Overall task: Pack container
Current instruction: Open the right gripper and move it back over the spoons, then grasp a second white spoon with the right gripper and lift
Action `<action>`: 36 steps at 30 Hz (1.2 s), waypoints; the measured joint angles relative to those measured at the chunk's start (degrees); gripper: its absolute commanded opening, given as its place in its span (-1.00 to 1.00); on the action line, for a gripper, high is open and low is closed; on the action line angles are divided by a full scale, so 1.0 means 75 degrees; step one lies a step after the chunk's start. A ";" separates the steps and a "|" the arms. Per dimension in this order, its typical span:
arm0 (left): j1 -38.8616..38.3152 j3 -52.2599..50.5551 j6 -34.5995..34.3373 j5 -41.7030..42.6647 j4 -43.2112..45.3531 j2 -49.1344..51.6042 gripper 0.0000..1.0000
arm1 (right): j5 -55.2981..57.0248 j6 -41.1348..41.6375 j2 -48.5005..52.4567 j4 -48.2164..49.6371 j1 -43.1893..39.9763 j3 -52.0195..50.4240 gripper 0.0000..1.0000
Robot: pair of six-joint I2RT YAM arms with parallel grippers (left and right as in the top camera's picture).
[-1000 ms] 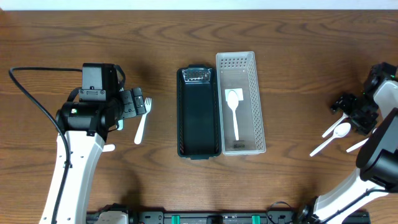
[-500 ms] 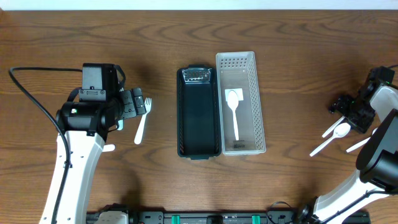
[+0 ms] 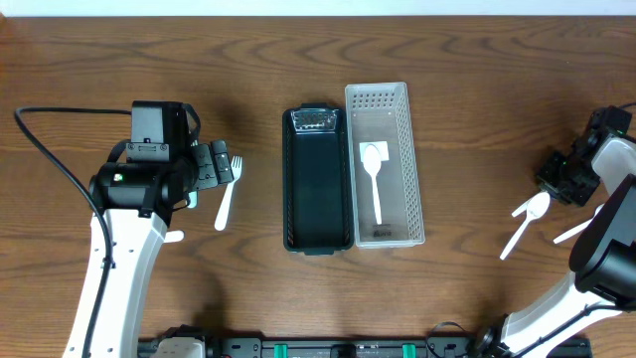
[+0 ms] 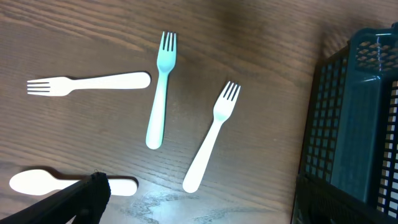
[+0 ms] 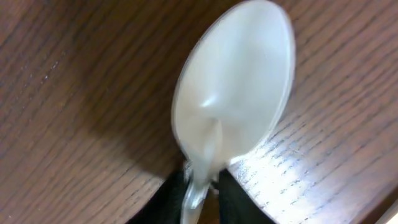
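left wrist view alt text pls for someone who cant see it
Three plastic forks lie apart on a wooden table: a white fork pointing left, a pale green fork pointing up and a second white fork slanting up to the right. A white spoon lies at the lower left, and a dark green mesh basket fills the right edge.

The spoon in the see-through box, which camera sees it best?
The overhead view: the whole spoon lies flat in the clear tray, bowl toward the far end. The left wrist view shows the dark basket but not the spoon. The right wrist view shows a second spoon close up, not this one.
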 measured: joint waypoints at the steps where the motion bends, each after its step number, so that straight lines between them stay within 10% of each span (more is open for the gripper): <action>1: 0.0000 0.0000 0.0000 0.0000 0.0000 0.0000 0.96 | -0.0017 0.0017 0.0000 0.0000 0.0000 0.0000 -0.76; 19: 0.0000 0.0000 0.0000 -0.0003 0.0000 0.0000 0.96 | -0.1437 0.0026 -0.0020 -0.0731 0.0353 0.0595 -0.97; 36: 0.0000 0.0000 0.0000 -0.0003 0.0000 0.0000 0.96 | -0.1335 -0.0673 -0.2148 -0.1716 0.5651 0.2952 -0.97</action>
